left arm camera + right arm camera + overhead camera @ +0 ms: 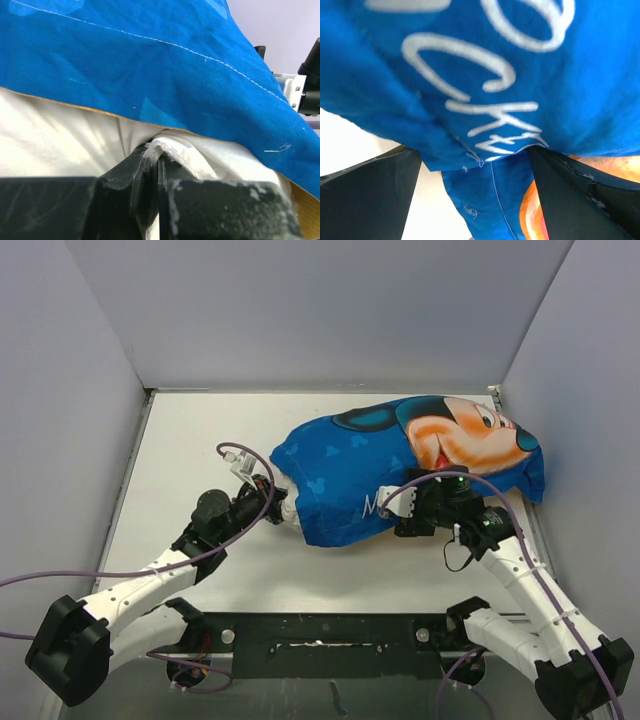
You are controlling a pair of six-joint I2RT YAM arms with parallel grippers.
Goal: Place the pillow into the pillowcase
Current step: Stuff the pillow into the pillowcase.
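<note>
The blue pillowcase with the Mickey face lies plump across the right half of the table. The white pillow shows only at the case's left, open end. My left gripper is at that end, shut on a pinch of the pillow's white fabric just under the pillowcase's blue top layer and its mustard edge. My right gripper is at the case's near edge, open. Its black fingers stand wide on either side of the pillowcase hem, below the white lettering, not pinching it.
Grey walls box in the table on the left, back and right. The pillowcase's far right end lies close to the right wall. Purple cables loop over both arms. The black base bar runs along the near edge.
</note>
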